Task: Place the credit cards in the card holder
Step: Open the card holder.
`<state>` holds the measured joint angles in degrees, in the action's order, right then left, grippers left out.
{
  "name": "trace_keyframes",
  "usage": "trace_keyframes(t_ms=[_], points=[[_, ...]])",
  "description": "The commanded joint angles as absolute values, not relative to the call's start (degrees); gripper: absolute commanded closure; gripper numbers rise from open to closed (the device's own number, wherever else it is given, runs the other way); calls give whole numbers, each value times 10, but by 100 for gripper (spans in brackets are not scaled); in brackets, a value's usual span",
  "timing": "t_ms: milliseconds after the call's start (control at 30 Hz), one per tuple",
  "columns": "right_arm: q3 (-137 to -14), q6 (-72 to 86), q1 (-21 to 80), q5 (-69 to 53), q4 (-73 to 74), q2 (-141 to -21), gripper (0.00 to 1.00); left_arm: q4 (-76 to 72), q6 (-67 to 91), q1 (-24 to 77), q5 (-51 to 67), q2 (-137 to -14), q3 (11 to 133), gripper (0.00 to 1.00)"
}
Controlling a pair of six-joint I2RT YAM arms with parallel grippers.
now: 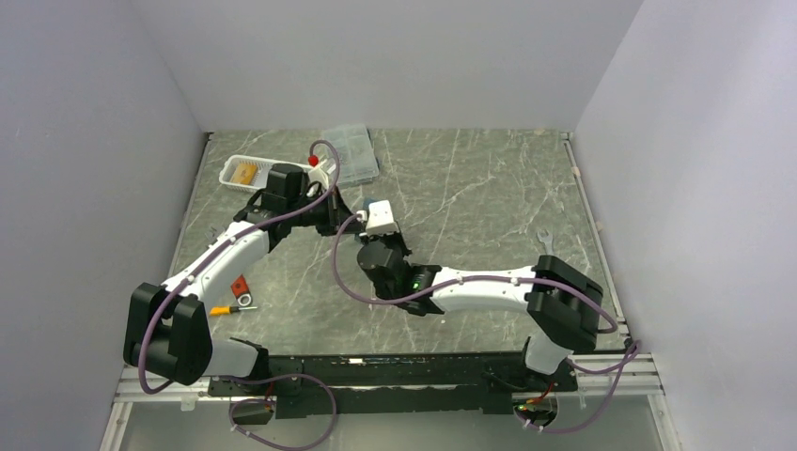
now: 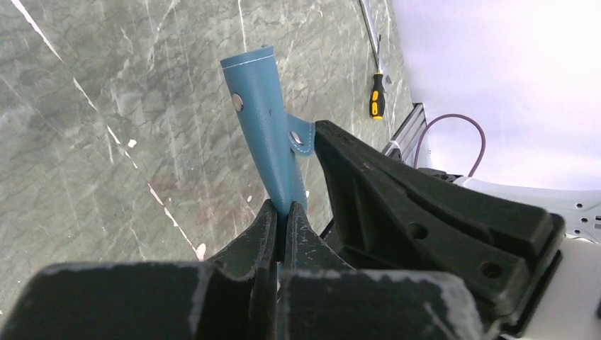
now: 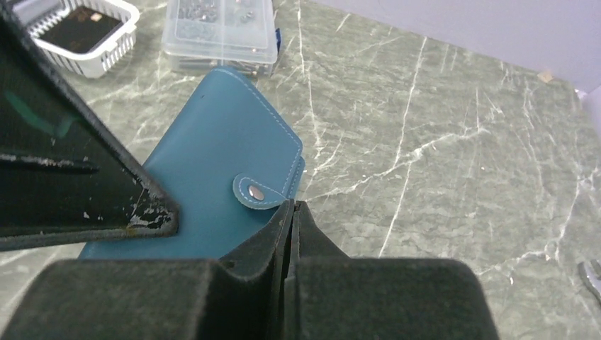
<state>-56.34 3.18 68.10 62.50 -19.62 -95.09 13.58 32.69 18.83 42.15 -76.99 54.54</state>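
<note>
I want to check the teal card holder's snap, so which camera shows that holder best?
Right wrist view: the card holder shows its broad face and snap tab plainly. Left wrist view shows it nearly edge-on, pinched in the left tool. From the top, the arms hide it.

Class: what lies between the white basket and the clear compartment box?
Only a bare strip of table separates the white basket from the clear compartment box, shown in the right wrist view.

White slatted basket (image 3: 122,39), clear compartment box (image 3: 220,35) (parts inside), yellow-black screwdriver (image 2: 376,95), marble table (image 1: 470,188).
</note>
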Motion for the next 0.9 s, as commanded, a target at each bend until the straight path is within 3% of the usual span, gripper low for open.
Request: trace_keyframes(t_ms=[0,333,500,567,667,767,867], points=[[-581,100,653,648,-180,-900,100,170,336,196,471,-761,540,100],[-555,266,619,625,-82,-857,100,174,335,194,468,-757,540,100],[-552,227,619,588,-85,-835,99,176,334,192,465,-757,540,100],[-547,201,624,555,-89,-814,63,179,333,189,464,-757,541,100],[-529,156,632,488,-96,-781,32,175,334,188,463,-757,538,100],[-537,129,636,433,-53,-773,19,175,333,187,462,-756,537,100],[-555,118,643,425,-4,-788,15,178,331,186,460,-756,539,100]])
